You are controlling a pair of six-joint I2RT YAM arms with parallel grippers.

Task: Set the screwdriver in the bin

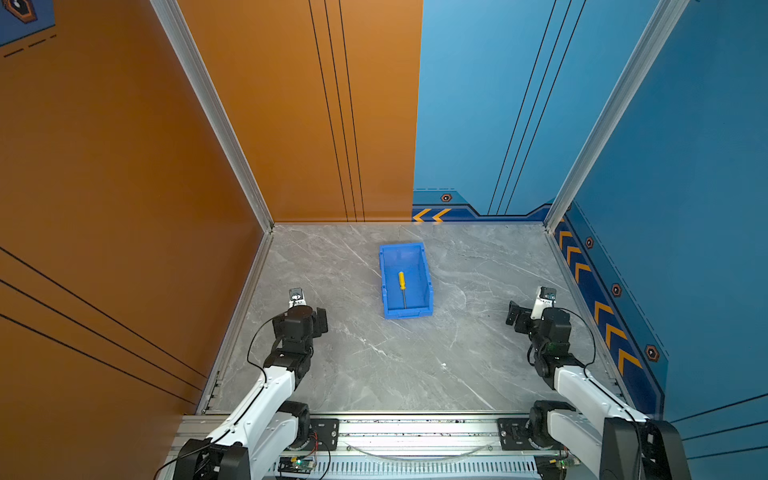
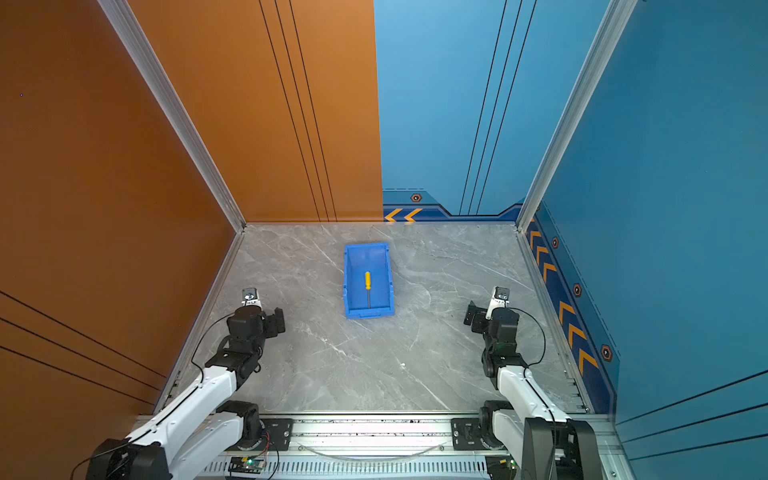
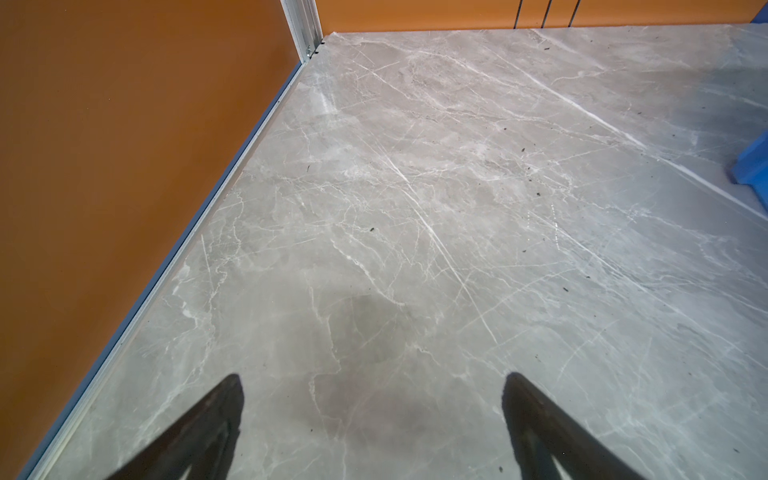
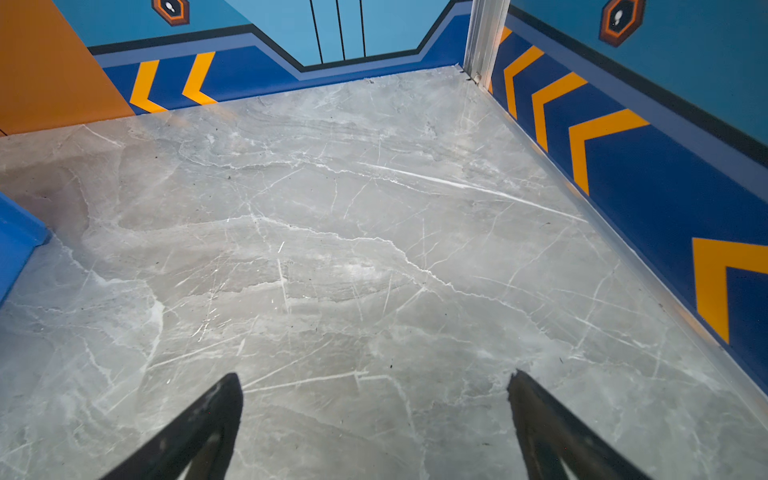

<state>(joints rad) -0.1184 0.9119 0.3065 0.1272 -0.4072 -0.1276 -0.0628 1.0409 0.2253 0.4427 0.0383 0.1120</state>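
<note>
"Top views look tidy to me. What could go wrong from here, biggest thing first?"

"The grey marble-patterned surface (image 1: 374, 357) looks smooth and hard, so I judge that anything light on it would skid at a touch. That goes for the small rectangular bright blue plastic bin (image 1: 401, 246), which sits mid-surface toward the far edge. A careless sweep across the middle could shove it or tip it."

"And your end effectors?"

"My left end effector (image 3: 374, 378) has its jaws spread wide with nothing between them. It is over bare surface beside the orange wall (image 3: 104, 166), and only a corner of the bin shows at the edge of the left wrist view. My right end effector (image 4: 374, 374) is likewise spread and empty, near the blue wall with yellow chevrons (image 4: 623, 166). Both are well apart from the bin, one on each side. The risk I see is a needless reach into it, where I could catch one of its walls."

"The tool itself?"

"In both top views the slim screwdriver (image 1: 402, 286), with its yellow plastic handle and thin silver shaft, lies flat on the bin's floor. The handle is toward the far wall and the tip is close to the near wall. I'd call the task done. The handle looks round, so I expect it would roll. A jolt could rattle it against a wall, or send it out over the near wall if the bin tipped."
</note>
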